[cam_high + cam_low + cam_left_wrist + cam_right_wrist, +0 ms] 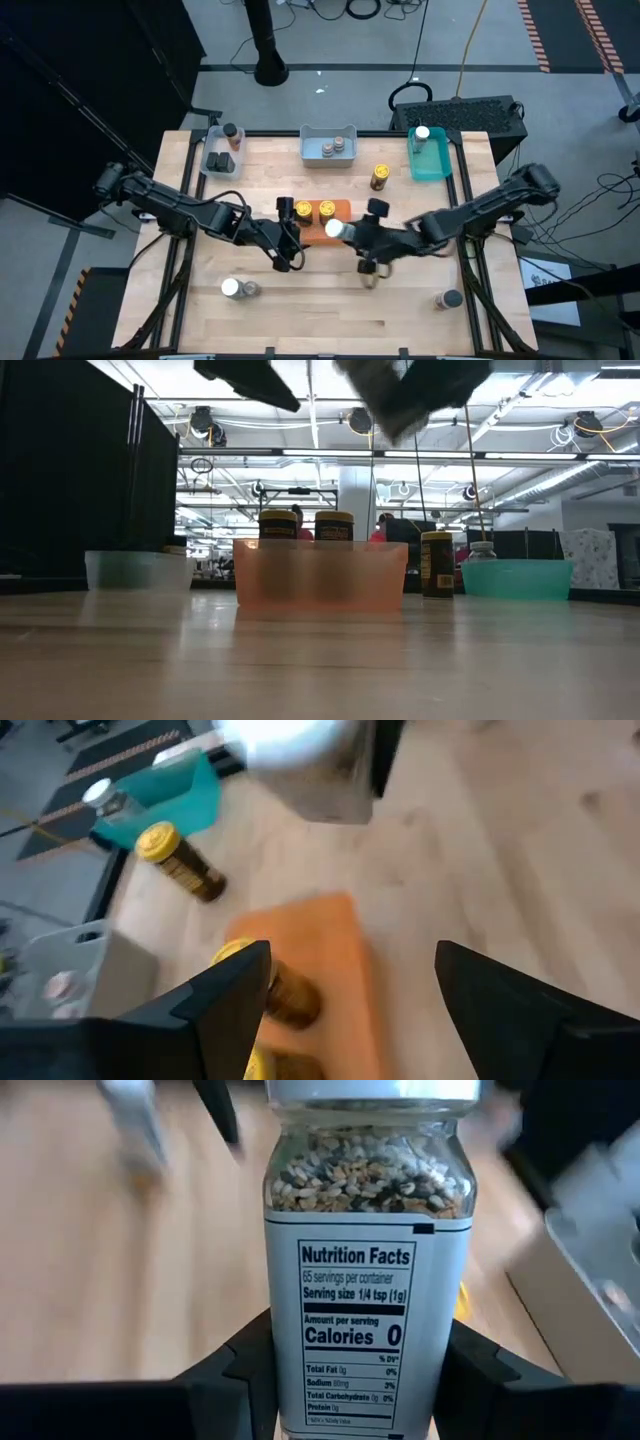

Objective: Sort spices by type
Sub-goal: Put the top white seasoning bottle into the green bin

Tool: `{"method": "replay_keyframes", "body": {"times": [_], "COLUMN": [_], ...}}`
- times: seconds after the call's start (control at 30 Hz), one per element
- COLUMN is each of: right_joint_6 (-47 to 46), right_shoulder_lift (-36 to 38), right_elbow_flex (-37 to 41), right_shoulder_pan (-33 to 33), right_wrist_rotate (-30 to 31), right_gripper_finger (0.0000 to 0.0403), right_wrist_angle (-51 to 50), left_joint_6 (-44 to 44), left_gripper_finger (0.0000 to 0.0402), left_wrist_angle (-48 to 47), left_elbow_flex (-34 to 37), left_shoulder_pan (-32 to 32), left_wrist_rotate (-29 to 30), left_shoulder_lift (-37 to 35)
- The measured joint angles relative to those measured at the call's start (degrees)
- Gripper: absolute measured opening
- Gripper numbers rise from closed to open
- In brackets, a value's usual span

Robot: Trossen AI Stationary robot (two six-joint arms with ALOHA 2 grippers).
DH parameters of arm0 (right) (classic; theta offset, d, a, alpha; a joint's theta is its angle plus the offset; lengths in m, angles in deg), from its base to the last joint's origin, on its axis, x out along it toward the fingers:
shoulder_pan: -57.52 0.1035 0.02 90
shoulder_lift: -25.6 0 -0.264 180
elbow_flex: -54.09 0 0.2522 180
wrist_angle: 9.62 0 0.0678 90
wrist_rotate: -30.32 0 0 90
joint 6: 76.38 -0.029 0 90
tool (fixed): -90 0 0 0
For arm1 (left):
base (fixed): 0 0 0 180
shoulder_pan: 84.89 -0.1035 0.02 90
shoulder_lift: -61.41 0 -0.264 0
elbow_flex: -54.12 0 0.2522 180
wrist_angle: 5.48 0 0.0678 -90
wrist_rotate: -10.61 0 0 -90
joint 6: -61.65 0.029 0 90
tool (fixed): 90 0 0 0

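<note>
Closest to my lens, the white-lidded spice jar (368, 1280) sat clenched between the right tool's (345, 232) fingers, held off the counter (330, 300) just beside the orange tray (338, 207). My left tool (292, 243) hung released, jaws spread, over that tray's two yellow-lidded jars (315, 209).

Orange tray (340, 207) — 2 yellow-lidded jars (314, 209); teal tray (430, 165) — white-lidded jar (422, 134).

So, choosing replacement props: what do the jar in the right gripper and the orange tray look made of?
Jar in the right gripper: clear glass or hard plastic, since the seeds show through, with a glossy white paper label. Orange tray: translucent, slightly frosted plastic, as the yellow-lidded jars inside show through blurred.
</note>
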State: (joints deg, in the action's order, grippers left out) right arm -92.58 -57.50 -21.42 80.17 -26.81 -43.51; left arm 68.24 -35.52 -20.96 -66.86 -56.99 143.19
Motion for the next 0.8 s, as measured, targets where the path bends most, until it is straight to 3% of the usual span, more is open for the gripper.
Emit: {"method": "replay_keyframes", "body": {"times": [0.13, 0.33, 0.53, 0.8], "right_joint_6": [8.0, 18.2, 23.6, 23.7], "right_shoulder_lift": [5.2, 2.3, -2.0, -2.5], "right_elbow_flex": [14.2, 27.4, 27.9, 27.6], "right_shoulder_pan": [3.8, 7.6, 8.4, 8.1], "right_wrist_rotate": [1.5, 1.4, 1.5, 1.7], "right_gripper_finger": [0.0165, 0.0165, 0.0165, 0.0165], "right_wrist_angle": [29.2, 64.0, 72.5, 72.4], "left_joint_6": [0.0, 2.6, 3.3, 4.7], "left_gripper_finger": [0.029, 0.029, 0.029, 0.029], "left_wrist_angle": [10.0, 28.4, 38.9, 50.6], "left_elbow_flex": [2.4, 5.7, 6.7, 6.7], "left_shoulder_pan": [0.0, 0.1, 0.0, -1.0], "left_wrist_rotate": [-4.7, -5.9, -13.9, -13.8], "left_shoulder_lift": [0.4, 0.8, 4.2, 12.0]}}
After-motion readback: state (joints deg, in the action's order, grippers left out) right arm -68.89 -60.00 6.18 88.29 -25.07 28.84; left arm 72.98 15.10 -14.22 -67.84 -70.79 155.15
